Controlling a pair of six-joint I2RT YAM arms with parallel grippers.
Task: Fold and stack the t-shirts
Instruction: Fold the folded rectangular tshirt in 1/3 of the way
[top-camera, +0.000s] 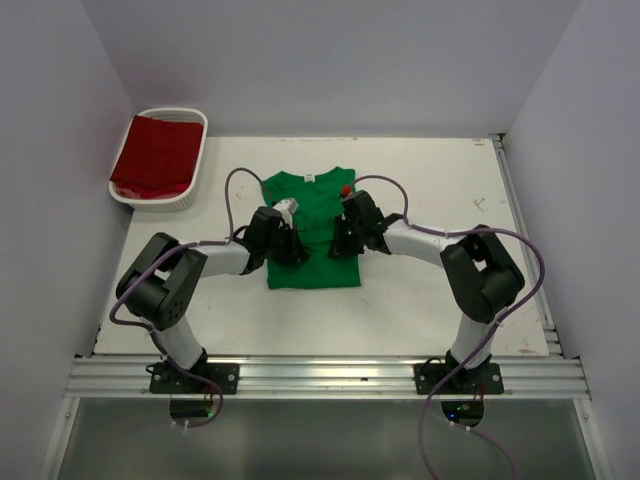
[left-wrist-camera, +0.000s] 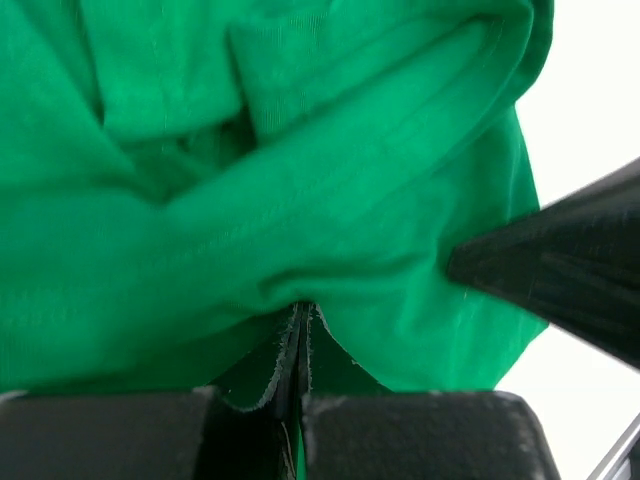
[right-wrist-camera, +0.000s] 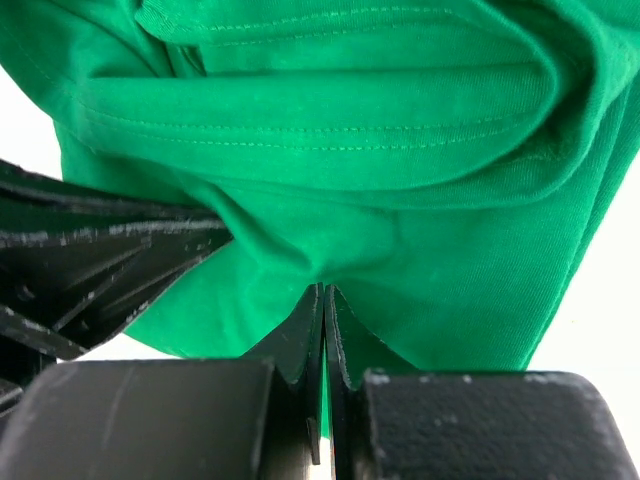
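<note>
Green t-shirt (top-camera: 312, 205), soft and floppy, pinched in bunched folds at each side by closed left gripper (left-wrist-camera: 300, 318) and right gripper (right-wrist-camera: 323, 298); probably best held through doubled layers.

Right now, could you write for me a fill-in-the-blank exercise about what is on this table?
1. The left claw and the right claw are both ____ on the green t-shirt.
2. The white basket holds the second t-shirt, which is dark ____.
3. The basket stands at the table corner that is far and ____.
Missing words: shut; red; left.
</note>
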